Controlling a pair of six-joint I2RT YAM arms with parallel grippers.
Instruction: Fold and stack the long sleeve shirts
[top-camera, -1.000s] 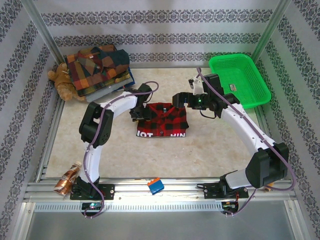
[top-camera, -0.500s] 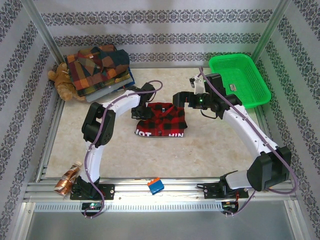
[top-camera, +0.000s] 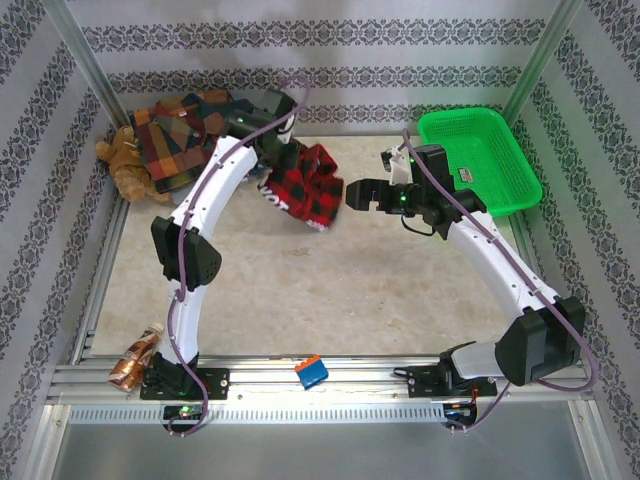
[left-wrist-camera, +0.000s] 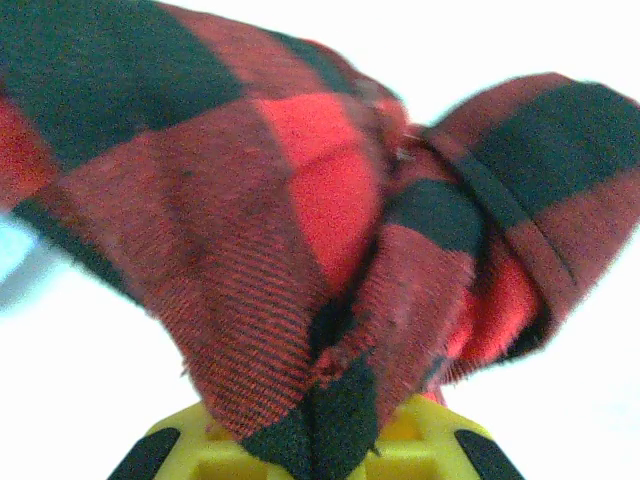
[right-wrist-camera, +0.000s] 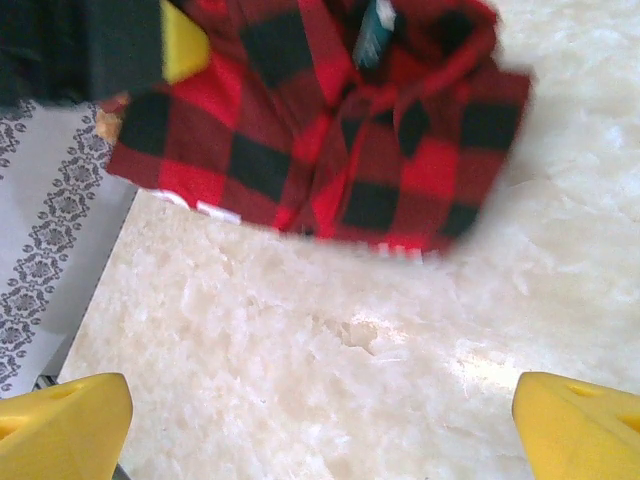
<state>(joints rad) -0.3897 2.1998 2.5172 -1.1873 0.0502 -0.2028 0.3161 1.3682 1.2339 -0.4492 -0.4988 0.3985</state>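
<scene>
Toward the far left corner of the table, the left gripper (left-wrist-camera: 318, 452) is biting down hard on a bunched fold of the red-and-black shirt (top-camera: 305, 185), its yellow fingers (left-wrist-camera: 175, 445) pressing together with the cloth pinched between them. In the left wrist view the flannel is billowing out from that pinch in two loose lobes. From above, the shirt is hanging crumpled from the grip, with a strip of white lettering showing along its lower left edge. It is sitting between the two grippers, nearer the far edge than the middle of the table (top-camera: 300, 290). Just to its left, the stack of folded plaid shirts (top-camera: 185, 135) is lying in the far left corner in orange, brown, green and navy patches, and the left arm is reaching across its right side. A brown teddy bear (top-camera: 122, 160) is slumping against the stack's left side. Over to the right, the right gripper (top-camera: 358, 193) is hovering just beside the red shirt with its jaws standing wide apart and nothing between them; its wrist camera is looking down at the shirt and the pale table top. Behind that arm, a green basket (top-camera: 480, 160) is resting in the far right corner. Along the near edge, a small blue-and-orange block (top-camera: 311, 371) and a coppery wrapper (top-camera: 135, 360) are lying well apart.
</scene>
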